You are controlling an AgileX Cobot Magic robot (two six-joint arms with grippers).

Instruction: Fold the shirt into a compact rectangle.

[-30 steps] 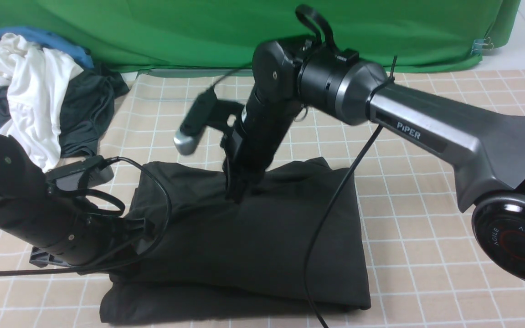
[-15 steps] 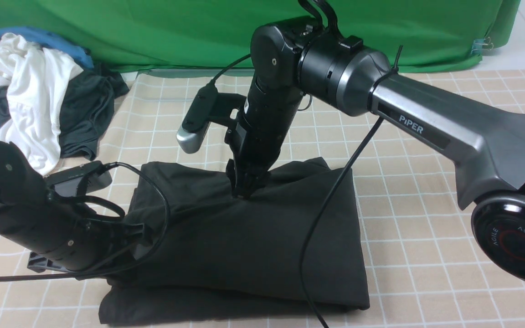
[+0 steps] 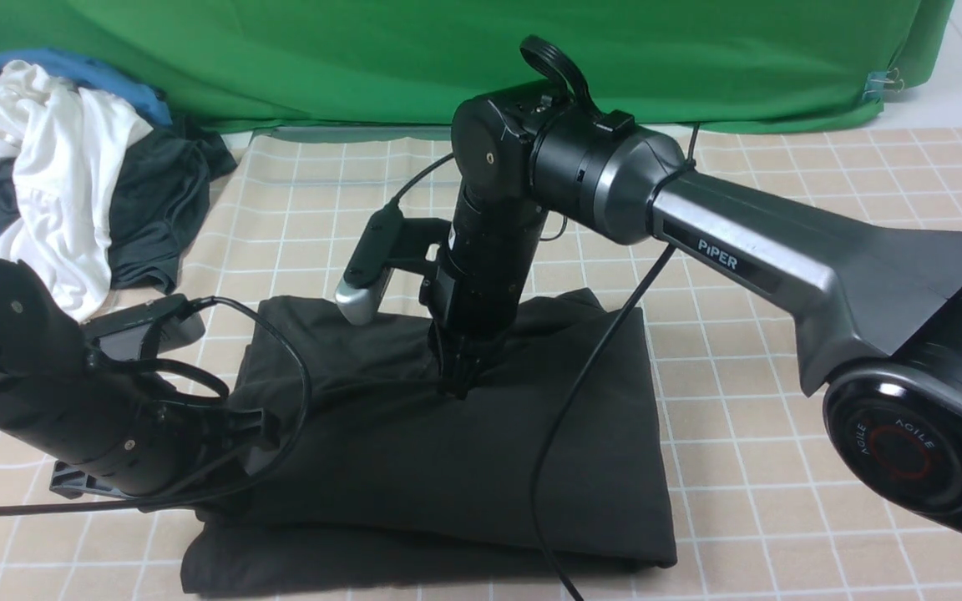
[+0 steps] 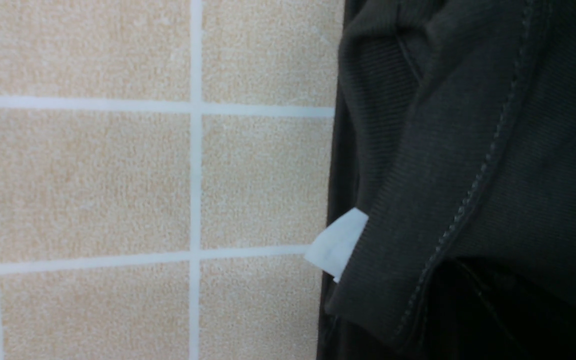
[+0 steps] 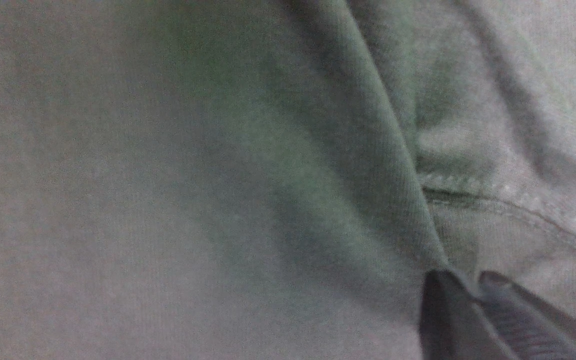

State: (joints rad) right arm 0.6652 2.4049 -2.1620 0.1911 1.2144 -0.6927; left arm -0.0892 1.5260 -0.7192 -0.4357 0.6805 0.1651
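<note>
Cable (image 3: 569, 392) drapes across shirt (image 3: 448, 467); clothes pile (image 3: 72, 167) far left; right tablecloth (image 3: 740, 501) open.

1 black shirt (image 3: 464, 467); 2 arms (image 3: 47, 392) (image 3: 748, 259); 3 piled garments: white (image 3: 55, 167), blue (image 3: 105, 79), grey (image 3: 155, 200)

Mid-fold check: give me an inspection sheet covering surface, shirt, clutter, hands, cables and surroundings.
Surface: beige checked cloth with white grid lines, lying flat.
Job's things: black shirt folded into a rough rectangle. A lower layer sticks out along the near edge, and the white label peeks out at one edge.
Clutter: clothes pile at far left in white, blue and dark grey, apart from the shirt.
Grippers: right hand points down on the shirt's far middle, its fingers closed on a ridge of fabric. Left hand is at the shirt's left edge, and its jaws are not visible.
Cables: right-arm cable hangs across the shirt. Left-arm cable loops over its left edge.
Surroundings: green backdrop behind.
</note>
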